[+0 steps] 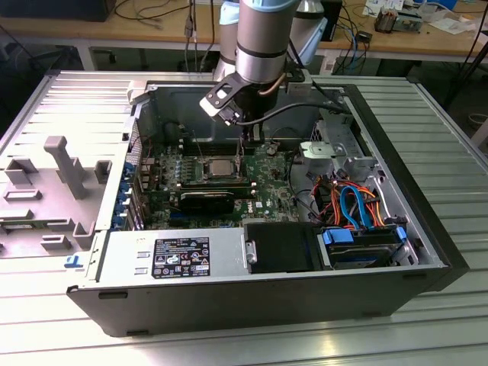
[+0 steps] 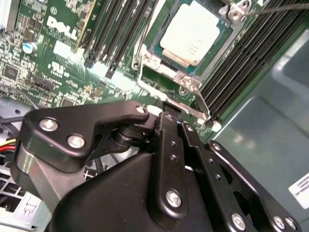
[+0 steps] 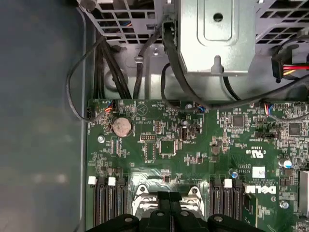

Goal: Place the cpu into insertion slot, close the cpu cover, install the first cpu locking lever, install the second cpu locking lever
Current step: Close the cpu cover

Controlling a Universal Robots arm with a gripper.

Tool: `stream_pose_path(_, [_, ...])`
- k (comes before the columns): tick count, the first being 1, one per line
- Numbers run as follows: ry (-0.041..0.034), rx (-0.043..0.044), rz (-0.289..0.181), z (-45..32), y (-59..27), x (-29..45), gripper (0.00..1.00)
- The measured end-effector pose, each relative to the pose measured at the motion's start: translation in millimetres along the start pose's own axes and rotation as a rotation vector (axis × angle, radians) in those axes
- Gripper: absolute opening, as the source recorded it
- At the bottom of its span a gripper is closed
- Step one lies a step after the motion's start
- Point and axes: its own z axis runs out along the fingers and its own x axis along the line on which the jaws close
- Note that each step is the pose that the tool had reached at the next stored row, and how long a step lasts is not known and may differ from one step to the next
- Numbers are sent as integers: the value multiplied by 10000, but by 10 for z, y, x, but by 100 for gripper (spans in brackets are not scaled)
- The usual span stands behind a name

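Observation:
The cpu [image 2: 190, 31], a flat square chip with a silver-grey top, lies in the socket on the green motherboard [image 1: 263, 194]; it shows near the board's middle [image 1: 222, 165] in the exterior view. The silvery cpu cover [image 2: 187, 83] lies flat around it, framing the chip. A thin wire lever [image 2: 203, 104] runs along the socket's edge beside my fingertips. My gripper [image 2: 169, 115] hangs just off that edge of the socket, black fingers pressed together with nothing seen between them. It reaches down from the arm [image 1: 245, 156] and pokes in between two silver socket tabs [image 3: 170, 197].
Black memory slots [image 2: 251, 53] flank the socket. A black block [image 1: 204, 201] sits in front of it. A metal drive cage [image 3: 217, 34] with black cables, blue and orange cables [image 1: 354, 202] and a power supply [image 1: 171, 255] line the case walls.

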Motion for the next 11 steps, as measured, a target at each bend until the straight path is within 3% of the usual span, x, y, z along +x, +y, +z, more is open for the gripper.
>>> stream_pose_path(6, [1, -1, -1, 25, -144, 3, 11])
stream_pose_path(9, [0, 0, -16, 79, -317, 4, 11])
stream_pose_path(11, [0, 0, -17, 115, -386, 5, 11])
